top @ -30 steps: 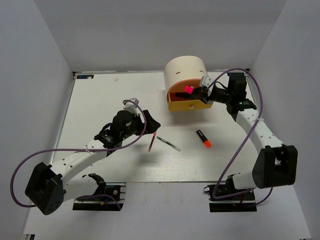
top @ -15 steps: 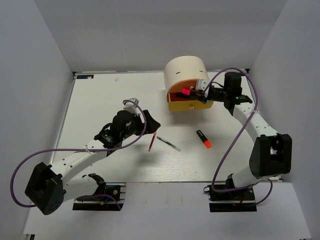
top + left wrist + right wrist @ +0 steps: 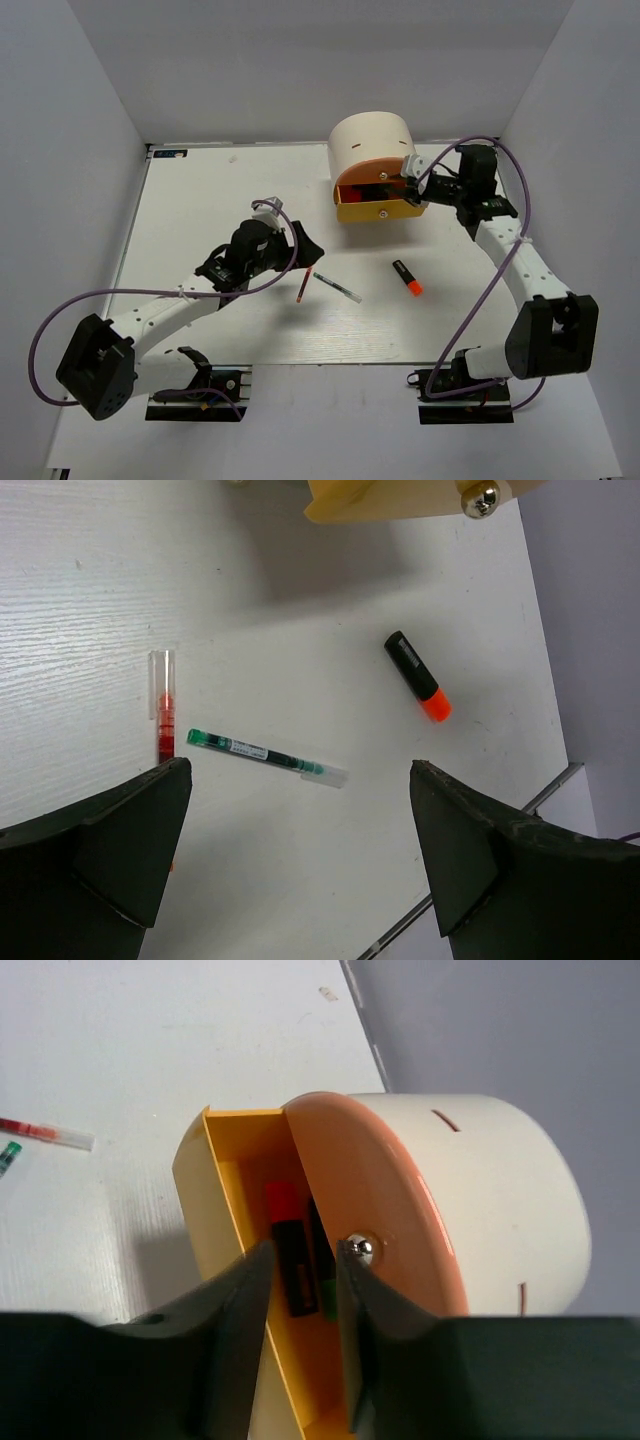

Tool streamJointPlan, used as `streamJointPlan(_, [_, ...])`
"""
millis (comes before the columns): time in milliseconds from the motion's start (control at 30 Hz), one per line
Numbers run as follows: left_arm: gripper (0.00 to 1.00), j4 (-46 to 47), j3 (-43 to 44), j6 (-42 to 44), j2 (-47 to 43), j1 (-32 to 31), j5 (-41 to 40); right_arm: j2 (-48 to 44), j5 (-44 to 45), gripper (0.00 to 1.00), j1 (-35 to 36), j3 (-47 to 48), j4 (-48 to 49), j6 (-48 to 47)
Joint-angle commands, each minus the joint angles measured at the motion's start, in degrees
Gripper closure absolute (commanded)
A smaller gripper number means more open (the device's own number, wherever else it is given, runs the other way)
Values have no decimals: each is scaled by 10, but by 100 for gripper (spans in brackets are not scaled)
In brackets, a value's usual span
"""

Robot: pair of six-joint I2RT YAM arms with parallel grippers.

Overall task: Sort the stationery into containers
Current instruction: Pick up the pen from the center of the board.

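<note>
The cream organiser (image 3: 369, 140) stands at the back with its yellow drawer (image 3: 375, 211) pulled open. My right gripper (image 3: 410, 188) hovers over that drawer, jaws slightly apart and empty. In the right wrist view the pink-capped highlighter (image 3: 288, 1250) lies inside the yellow drawer (image 3: 215, 1195), beside the orange drawer front (image 3: 400, 1210). My left gripper (image 3: 300, 768) is open above the table. The red pen (image 3: 162, 720), the clear pen (image 3: 265, 757) and the orange-capped highlighter (image 3: 418, 676) lie below it. The eraser is out of view.
The red pen (image 3: 303, 285), clear pen (image 3: 337, 288) and orange-capped highlighter (image 3: 407, 277) lie mid-table between the arms. White walls close in the table on the left, back and right. The green drawer front does not show.
The pink-capped highlighter has left my right gripper and now lies in the yellow drawer. The right wrist has drawn back slightly to the right. The left arm has shifted a little.
</note>
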Motion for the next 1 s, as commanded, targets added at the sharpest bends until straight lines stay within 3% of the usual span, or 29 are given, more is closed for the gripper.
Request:
streamJointPlan(0, [0, 14, 24, 3, 1, 1, 13, -42, 4, 83, -9, -7, 24, 97])
streamJointPlan(33, [2, 19, 24, 3, 1, 1, 13, -47, 13, 99, -8, -9, 5, 157])
streamJointPlan(167, [9, 26, 24, 3, 13, 1, 25, -87, 123, 100, -9, -47, -46, 289])
streamJointPlan(267, [27, 31, 24, 9, 19, 1, 42, -100, 116, 100, -13, -70, -143, 258])
streamJointPlan(300, [41, 31, 24, 9, 27, 1, 49, -112, 101, 100, -14, -78, -171, 248])
streamJointPlan(333, [47, 31, 24, 9, 32, 1, 49, -119, 93, 99, -12, -117, -184, 232])
streamJointPlan(400, [58, 18, 36, 14, 49, 1, 49, -156, 91, 70, -7, -150, -185, 191])
streamJointPlan(433, [58, 10, 47, 21, 55, 1, 49, -165, 106, 48, -5, -183, -180, 187])
streamJointPlan(500, [59, -16, 58, 28, 72, 1, 43, -177, 124, 35, 0, -218, -188, 163])
streamJointPlan(533, [53, -26, 69, 34, 77, -5, 42, -175, 142, 32, 2, -236, -192, 161])
streamJointPlan(633, [38, -55, 76, 39, 84, -5, 22, -157, 209, 31, 11, -269, -167, 202])
streamJointPlan(767, [28, -69, 81, 40, 84, -10, 12, -99, 296, 27, 22, -267, -140, 281])
streamJointPlan(967, [25, -74, 56, 34, 54, -10, -5, -56, 382, 25, 42, -273, -74, 332])
